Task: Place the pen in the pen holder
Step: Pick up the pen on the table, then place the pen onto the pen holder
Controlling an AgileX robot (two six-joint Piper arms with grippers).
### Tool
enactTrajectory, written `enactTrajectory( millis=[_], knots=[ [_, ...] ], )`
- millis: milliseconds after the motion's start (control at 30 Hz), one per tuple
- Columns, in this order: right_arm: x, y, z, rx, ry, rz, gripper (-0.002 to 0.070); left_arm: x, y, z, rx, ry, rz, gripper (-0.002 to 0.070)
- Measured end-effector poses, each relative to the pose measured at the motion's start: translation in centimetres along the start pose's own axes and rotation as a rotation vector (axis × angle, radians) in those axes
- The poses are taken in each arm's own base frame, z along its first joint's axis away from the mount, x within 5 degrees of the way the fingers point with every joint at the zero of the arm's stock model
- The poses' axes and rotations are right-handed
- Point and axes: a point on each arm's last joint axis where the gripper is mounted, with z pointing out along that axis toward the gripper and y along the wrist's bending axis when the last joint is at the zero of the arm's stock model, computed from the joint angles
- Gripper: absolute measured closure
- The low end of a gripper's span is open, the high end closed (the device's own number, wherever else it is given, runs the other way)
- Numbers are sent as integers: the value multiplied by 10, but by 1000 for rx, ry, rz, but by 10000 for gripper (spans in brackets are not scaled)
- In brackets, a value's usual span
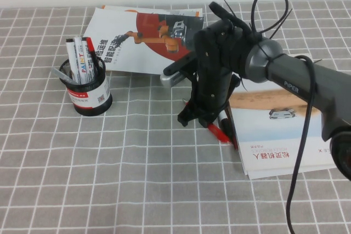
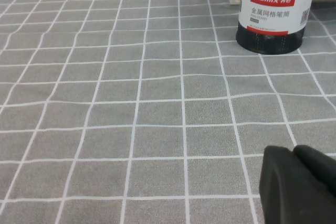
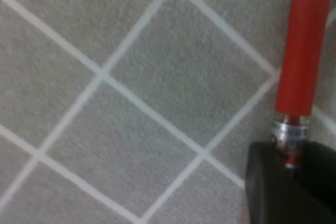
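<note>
One red pen [image 1: 222, 132] lies on the grey checked cloth [image 1: 137, 179], just beside the left edge of a white booklet [image 1: 285, 135] on the right side of the table. In the high view only its lower stretch and the tip at its other end show, slanting out from under the right gripper [image 1: 200, 120]. The right wrist view shows the pen [image 3: 300, 61] close up: a red sleeve, then a silver ring, running down between the two dark fingertips. The right gripper stands nearly upright over the pen with its fingertips at the cloth. Its jaws are drawn in on either side of the pen, but the pictures do not show whether they have clamped it, so I cannot tell if it is grasped.

Well to the left stands the holder [image 1: 88, 94], a round black mesh cup with a red-and-white label, upright on the cloth. It already carries a white marker [image 1: 79, 61] and some other pens, leaning against its rim. Behind it, toward the wall, a magazine [image 1: 142, 36] with a red and white cover lies flat.

From the left wrist view the holder [image 2: 273, 17] sits far off across bare cloth, and the left gripper [image 2: 296, 184] shows only as a dark finger mass near the camera; it is closed.
</note>
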Motion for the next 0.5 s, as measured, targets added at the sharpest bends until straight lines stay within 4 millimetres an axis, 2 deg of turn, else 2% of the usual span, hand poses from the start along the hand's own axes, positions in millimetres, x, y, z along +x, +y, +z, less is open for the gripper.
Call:
enactTrajectory(
  millis=[133,267,367,433,500],
  knots=[
    [-7,4,-13,-50,-79,25,615,0,0,0,0,0,0,678],
    [-13,8,-47,-122,-257,70,615,0,0,0,0,0,0,678],
    [-1,12,-61,-170,-343,98,615,0,0,0,0,0,0,678],
    [12,16,-63,-206,-404,102,615,0,0,0,0,0,0,678],
    [34,22,-60,-253,-486,121,615,0,0,0,0,0,0,678]
  ],
)
